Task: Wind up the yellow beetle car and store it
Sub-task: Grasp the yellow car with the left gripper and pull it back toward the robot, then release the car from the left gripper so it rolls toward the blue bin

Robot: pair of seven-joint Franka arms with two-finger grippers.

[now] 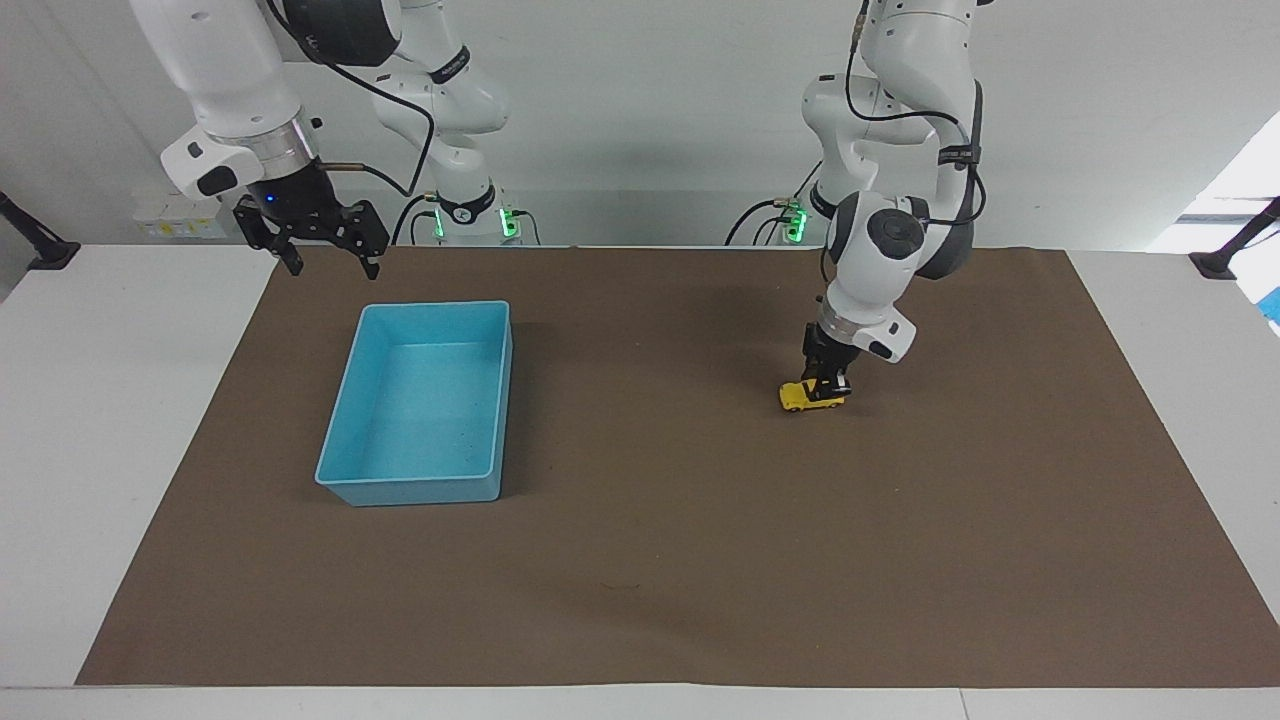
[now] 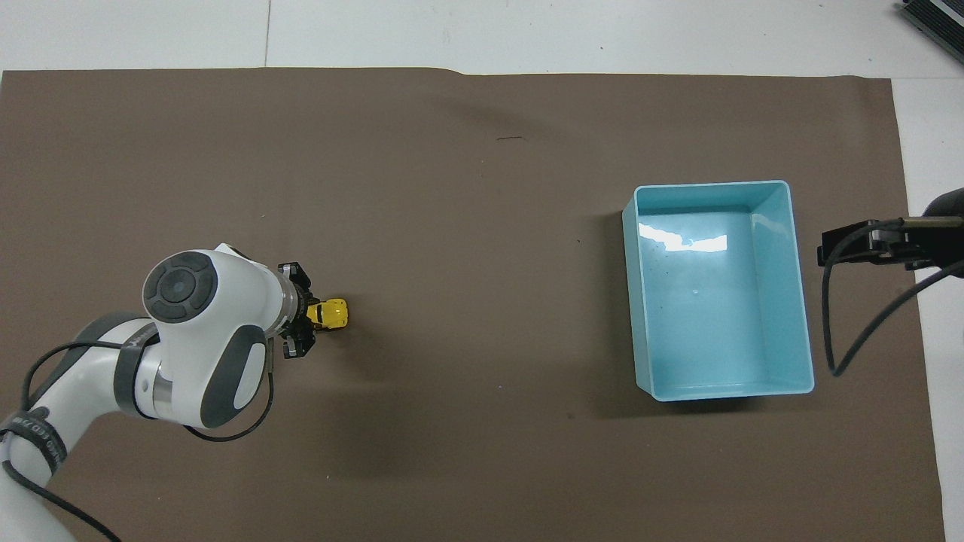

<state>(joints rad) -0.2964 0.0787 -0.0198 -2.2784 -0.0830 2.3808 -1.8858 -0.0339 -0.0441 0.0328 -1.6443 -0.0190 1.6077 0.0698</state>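
The yellow beetle car (image 1: 806, 397) rests on the brown mat toward the left arm's end of the table; it also shows in the overhead view (image 2: 332, 313). My left gripper (image 1: 828, 387) is shut on the rear of the car and holds it down on the mat; it shows in the overhead view (image 2: 304, 320) beside the car, its fingers largely hidden by the wrist. The light-blue bin (image 1: 360, 400) stands empty toward the right arm's end (image 2: 783, 316). My right gripper (image 1: 325, 255) hangs open in the air, high above the bin.
The brown mat (image 1: 640, 560) covers most of the white table (image 1: 110, 400). A black cable (image 2: 858, 324) hangs from the right arm near the bin's side. A dark object (image 2: 934, 19) lies at the table's corner, off the mat.
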